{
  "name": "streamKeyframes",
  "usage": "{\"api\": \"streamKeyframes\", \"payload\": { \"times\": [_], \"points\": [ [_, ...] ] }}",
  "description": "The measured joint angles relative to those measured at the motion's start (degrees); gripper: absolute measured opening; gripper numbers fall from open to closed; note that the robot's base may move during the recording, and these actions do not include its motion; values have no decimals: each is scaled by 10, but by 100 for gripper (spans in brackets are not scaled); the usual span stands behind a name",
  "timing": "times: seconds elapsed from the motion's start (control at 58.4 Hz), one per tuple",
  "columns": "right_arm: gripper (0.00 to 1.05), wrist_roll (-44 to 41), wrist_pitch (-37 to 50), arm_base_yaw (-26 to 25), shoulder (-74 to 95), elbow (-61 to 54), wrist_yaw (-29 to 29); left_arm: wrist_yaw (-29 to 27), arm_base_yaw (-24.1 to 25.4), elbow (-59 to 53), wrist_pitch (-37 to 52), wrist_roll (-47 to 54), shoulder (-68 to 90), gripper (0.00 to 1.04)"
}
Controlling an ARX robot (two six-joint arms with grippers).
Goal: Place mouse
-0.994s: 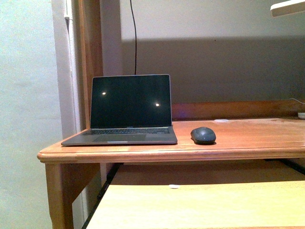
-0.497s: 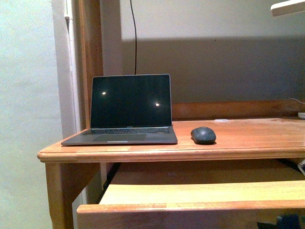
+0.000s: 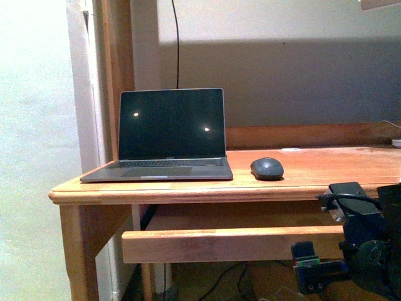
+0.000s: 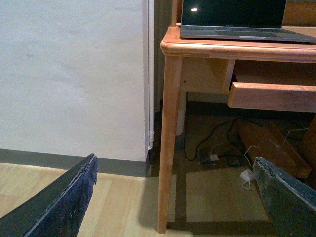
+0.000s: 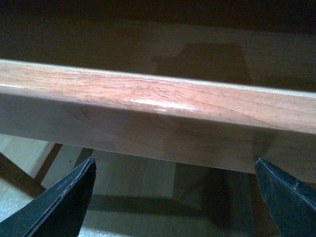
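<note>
**Tray front drops into view, right arm rises, mouse untouched on the desk**

Since a second ago the front view has shifted: the pull-out tray (image 3: 232, 244), whose pale top then filled the lower picture, now shows only its front board, and the right arm has come into sight at about 4 o'clock in the front view. The mouse (image 3: 267, 168) keeps its place on the desk (image 3: 188, 191), just beside the laptop (image 3: 164, 141) at its 3 o'clock and apart from it, with nothing touching it.

The right gripper (image 5: 173, 197) stands spread wide with nothing between its fingers (image 5: 59, 205); its wrist camera looks straight at the tray's front edge, close up. The left gripper (image 4: 175, 197) is likewise wide open and empty, hanging low over the floor near the desk leg (image 4: 168, 148), well away from the mouse.

As I judge it, the pick has not begun, so nearly all the task remains. The risks from here:

- The right arm sits below the desk top with the tray board close above and ahead; lifting straight up could knock the board or the desk rim.
- The mouse is smooth and domed, so a pinch placed high on its back could let it squirt out.
- An approach from 9 o'clock would crowd the laptop's edge.
- Cables (image 4: 217, 143) lie under the desk, where a low-swinging left arm might snag.
</note>
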Motion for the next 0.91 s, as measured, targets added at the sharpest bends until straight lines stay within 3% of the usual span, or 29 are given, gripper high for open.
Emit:
{"api": "streamKeyframes", "payload": {
  "times": [0.6, 0.908],
  "points": [
    [97, 24, -40, 49, 95, 155, 86, 0, 0, 0, 0, 0, 0, 97],
    [97, 66, -21, 33, 54, 110, 52, 0, 0, 0, 0, 0, 0, 97]
  ]
}}
